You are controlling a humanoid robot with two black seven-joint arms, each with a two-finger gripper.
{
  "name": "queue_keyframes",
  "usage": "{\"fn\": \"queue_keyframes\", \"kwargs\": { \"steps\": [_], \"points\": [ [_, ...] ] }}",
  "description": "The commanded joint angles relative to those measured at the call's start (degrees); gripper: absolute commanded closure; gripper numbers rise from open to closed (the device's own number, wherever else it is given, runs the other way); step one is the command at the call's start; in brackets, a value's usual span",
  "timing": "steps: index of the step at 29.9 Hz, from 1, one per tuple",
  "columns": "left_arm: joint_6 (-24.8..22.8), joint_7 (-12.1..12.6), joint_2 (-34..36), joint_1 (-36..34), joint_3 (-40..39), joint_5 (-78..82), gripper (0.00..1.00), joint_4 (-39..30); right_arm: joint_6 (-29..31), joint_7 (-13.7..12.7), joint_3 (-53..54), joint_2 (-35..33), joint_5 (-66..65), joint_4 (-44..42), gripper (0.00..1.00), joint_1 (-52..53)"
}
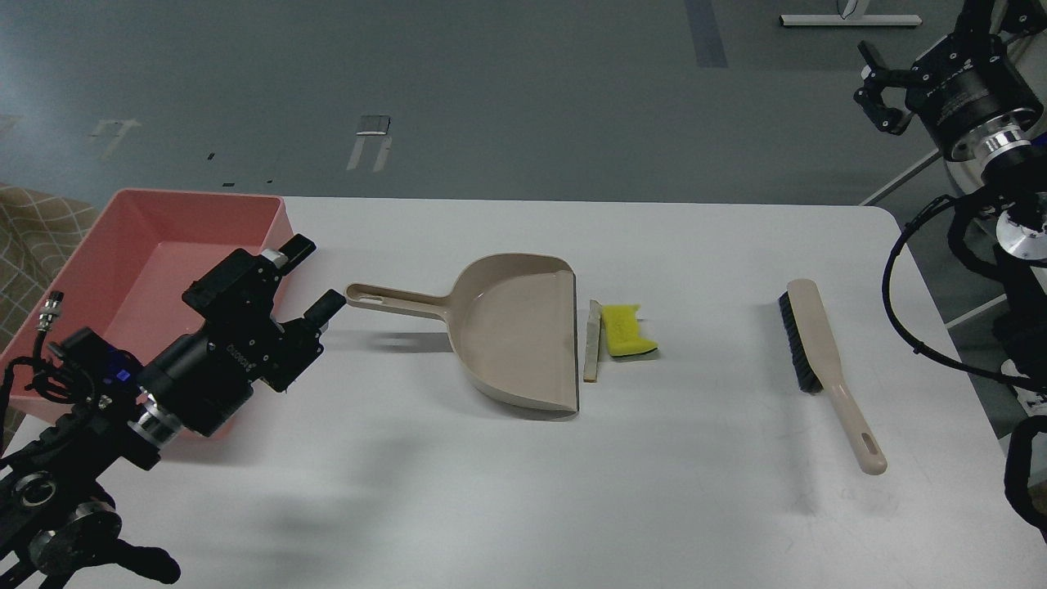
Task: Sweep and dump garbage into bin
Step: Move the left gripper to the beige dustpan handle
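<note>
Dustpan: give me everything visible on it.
The beige plastic dustpan lies flat mid-table on the white table, pan empty. Its slim handle, with a hanging slot near the end, points left toward the pink tub; its straight dark-edged lip faces right. The thin pale bread slice lies just off that lip; contact unclear. No gripper holds it.

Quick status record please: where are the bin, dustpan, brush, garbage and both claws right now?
bin: pink tub, table's far left edge
dustpan: table centre, handle pointing left, open edge facing right
garbage: bread slice right at the dustpan's open edge; sponge just right of the slice; neither in the pan
brush: lying flat, right side, untouched
left claw: open, empty, near the dustpan handle, between it and the bin
right claw: raised off the table's right, empty
</note>
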Motion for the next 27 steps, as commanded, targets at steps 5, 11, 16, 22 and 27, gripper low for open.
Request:
{"fn": "queue_keyframes", "kwargs": {
  "steps": [5,11,16,22,27],
  "points": [
    [5.41,4.24,-2.16,-11.1,10.2,1.29,0.15,10.89,0.0,0.0,0.01,-0.25,0.0,0.03,0.0,-0.62],
    [14.14,4.24,-2.34,-12.43,18.74,5.78,0.16,11.08,0.0,0.0,0.1,-0.26,0.0,0.03,0.0,-0.97],
    [15.37,9.84,-3.3,-12.43,18.4,5.08,0.16,12.12,0.0,0.0,0.1,-0.26,0.0,0.03,0.0,-0.97],
    [23.18,18.13,-9.54,-12.52,17.0,2.1,0.14,13.27,0.0,0.0,0.18,-0.26,0.0,0.03,0.0,-1.24],
    [23.11,17.78,-10.07,-12.86,16.73,0.77,0.09,14.77,0.0,0.0,0.1,-0.43,0.0,0.03,0.0,-1.24]
  ]
}}
